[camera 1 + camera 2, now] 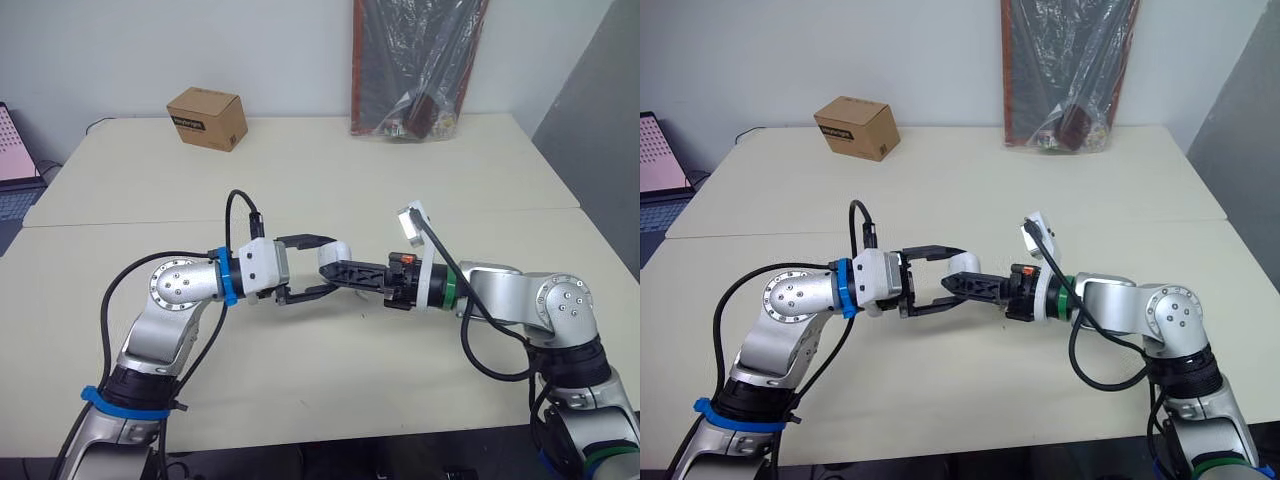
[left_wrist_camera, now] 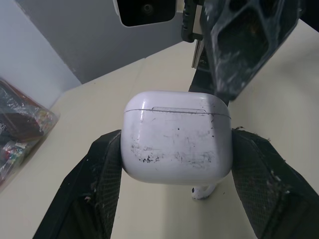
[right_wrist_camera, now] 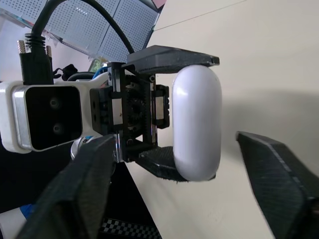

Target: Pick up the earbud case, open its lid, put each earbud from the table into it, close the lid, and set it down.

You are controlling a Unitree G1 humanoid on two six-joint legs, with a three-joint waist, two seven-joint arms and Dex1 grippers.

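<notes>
Fingers of left gripper [image 1: 331, 266]: clamped on the case [image 2: 177, 137], one black pad on each of its two narrow sides.
Fingers of right gripper [image 1: 342, 272]: spread wide, gripping nothing.
Case: white and scuffed, held off the table [image 1: 300, 180] above its middle; the lid is shut, with the seam line showing near the end that faces away from the left wrist.
Right gripper, place: reaches in from 3 o'clock, tips at the case. In its wrist view the case sits between its two fingers. Neither finger touches the case.
Left gripper, place: reaches in from 9 o'clock, meeting the right gripper at the centre.
Earbud [image 2: 202, 191]: a small white piece peeking out from under the held case in the left wrist view, lying on the table.
Box [image 1: 207, 118]: brown cardboard, at 11 o'clock on the table.
Bag [image 1: 415, 65]: clear plastic over dark contents, at 1 o'clock, leaning on the wall.
Laptop [image 1: 12, 165]: at 9 o'clock, beyond the table edge.
</notes>
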